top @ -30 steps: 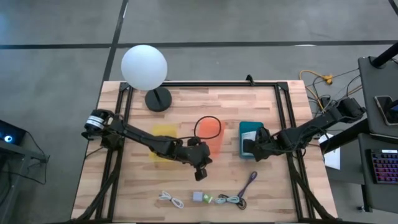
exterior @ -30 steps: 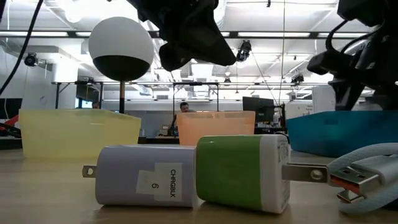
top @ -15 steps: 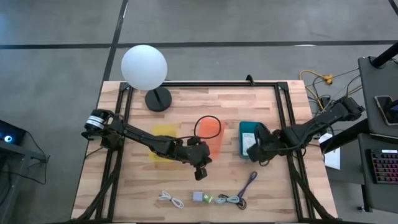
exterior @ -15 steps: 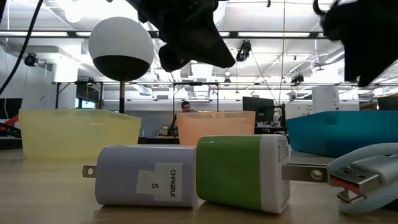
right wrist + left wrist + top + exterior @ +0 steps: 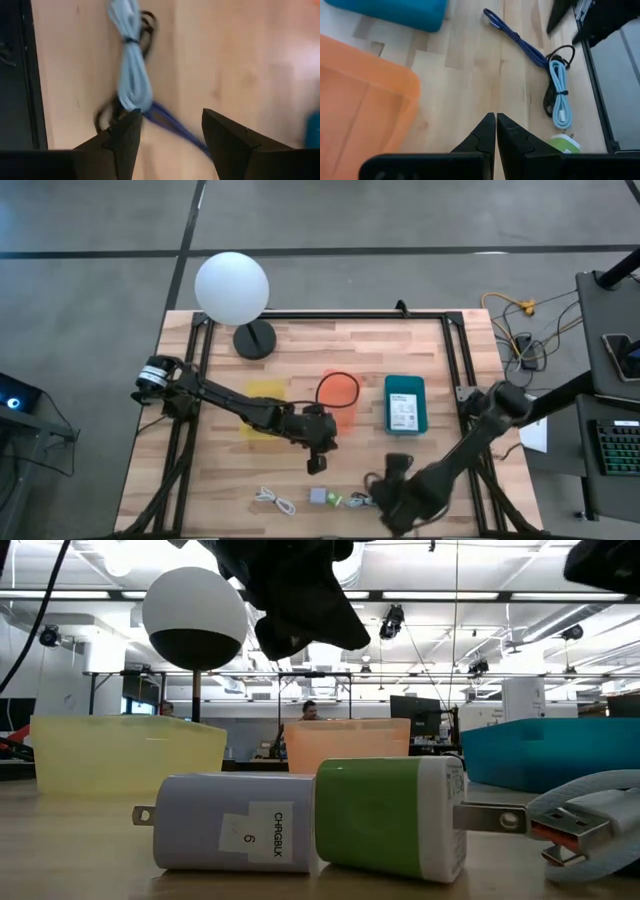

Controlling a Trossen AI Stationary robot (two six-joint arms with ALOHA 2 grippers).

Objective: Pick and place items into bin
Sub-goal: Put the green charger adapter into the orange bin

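Note:
Along the table's near edge lie a white coiled cable (image 5: 274, 500), a grey cube (image 5: 318, 496), a green cube (image 5: 336, 500) and a light blue-grey cable (image 5: 366, 501). In the low view the grey cube (image 5: 230, 832) and green cube (image 5: 390, 818) lie on their sides, touching. My right gripper (image 5: 380, 492) is open above the cables; the purple cable (image 5: 170, 122) shows between its fingers, the blue-grey cable (image 5: 131, 75) beyond. My left gripper (image 5: 495, 125) is shut, hovering near the orange bin (image 5: 338, 398). A white card (image 5: 403, 412) lies in the teal bin (image 5: 405, 385).
A yellow bin (image 5: 265, 405), the orange bin and the teal bin stand in a row mid-table. A black cable loop (image 5: 338, 377) sits over the orange bin. A white globe lamp (image 5: 232, 288) stands on its dark base at the far left. Black frame rails (image 5: 455, 370) border the table.
My right arm has swung from beside the teal bin toward the table's near edge, and its gripper now hangs over the purple and blue-grey cables. My left gripper has stayed shut near the orange bin. The items on the table have not moved.

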